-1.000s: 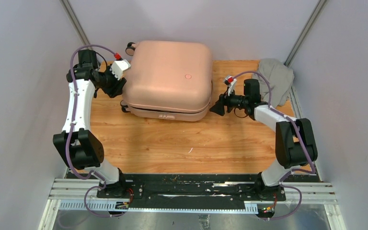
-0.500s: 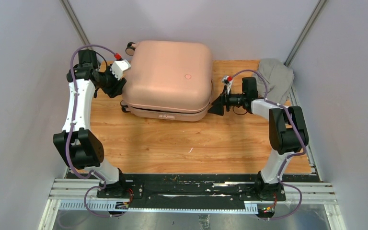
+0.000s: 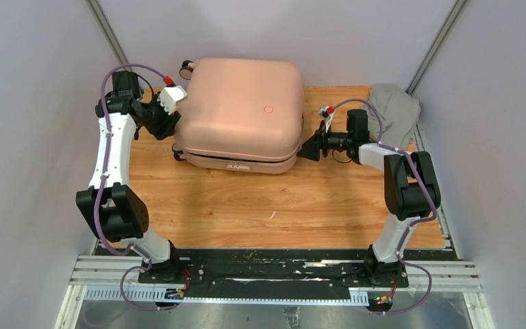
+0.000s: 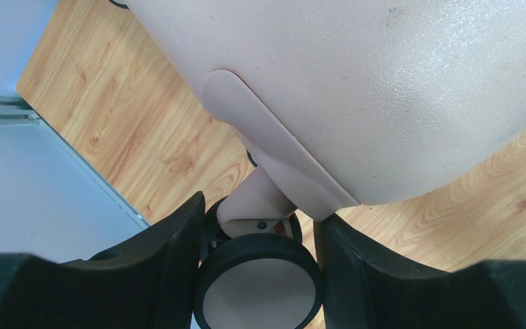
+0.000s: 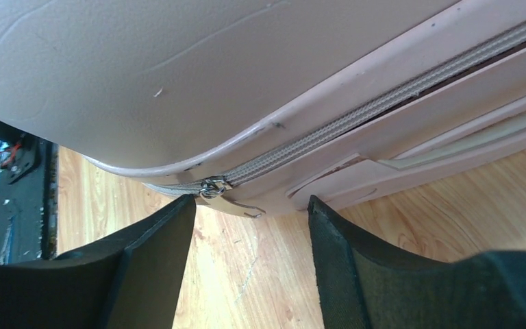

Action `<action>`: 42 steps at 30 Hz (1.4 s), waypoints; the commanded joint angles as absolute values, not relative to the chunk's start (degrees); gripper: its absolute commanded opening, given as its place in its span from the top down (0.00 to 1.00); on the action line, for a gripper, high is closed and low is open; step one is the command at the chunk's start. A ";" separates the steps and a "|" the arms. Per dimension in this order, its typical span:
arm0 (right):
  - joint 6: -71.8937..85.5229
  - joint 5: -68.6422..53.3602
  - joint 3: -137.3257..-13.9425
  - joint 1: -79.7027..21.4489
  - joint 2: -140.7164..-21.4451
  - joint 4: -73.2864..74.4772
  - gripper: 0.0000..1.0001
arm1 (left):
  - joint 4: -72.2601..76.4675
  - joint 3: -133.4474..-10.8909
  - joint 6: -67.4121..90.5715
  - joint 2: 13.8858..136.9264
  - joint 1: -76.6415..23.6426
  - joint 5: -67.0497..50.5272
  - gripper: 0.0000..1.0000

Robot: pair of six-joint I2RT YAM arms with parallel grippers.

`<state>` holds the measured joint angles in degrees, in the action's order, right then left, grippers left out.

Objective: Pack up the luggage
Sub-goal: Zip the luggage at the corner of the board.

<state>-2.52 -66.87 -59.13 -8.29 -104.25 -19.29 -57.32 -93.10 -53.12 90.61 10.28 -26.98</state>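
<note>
The luggage (image 3: 240, 110) lies flat, lid down, at the far middle of the desk (image 3: 260, 205), its inside hidden. At its left side, the left hand (image 3: 168, 127) is clamped on a caster wheel (image 4: 259, 291). At its right near corner, the right hand (image 3: 308, 149) has its fingers apart, with the zipper pull (image 5: 214, 187) just beyond them.

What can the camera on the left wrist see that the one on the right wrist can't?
Only the left wrist view: a black caster wheel on its pink bracket. It sits between the fingers of the left gripper, which press on its sides.

Only the right wrist view: the grey zipper running along the seam, with its metal pull tab. The tab is just above the gap of the open right gripper and is not grasped.

Both: the pale pink shell of the luggage seen close up, lying on the wooden table.
</note>
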 commanded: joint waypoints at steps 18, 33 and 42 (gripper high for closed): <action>2.73 -59.24 -54.55 -14.94 -100.73 -26.17 0.69 | -54.93 -95.11 -50.86 88.73 10.28 -26.35 1.00; 0.26 -53.61 -48.70 -14.96 -93.20 -25.02 1.00 | -55.07 -97.82 -46.22 87.30 10.28 -29.35 1.00; 0.22 -53.11 -43.89 -16.99 -89.42 -25.31 1.00 | -55.02 -97.31 -45.03 86.35 10.07 -29.51 1.00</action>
<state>0.62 -49.21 -47.00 -13.63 -92.09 -27.73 -58.89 -94.39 -51.37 90.52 10.35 -26.24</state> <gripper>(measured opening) 0.007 0.544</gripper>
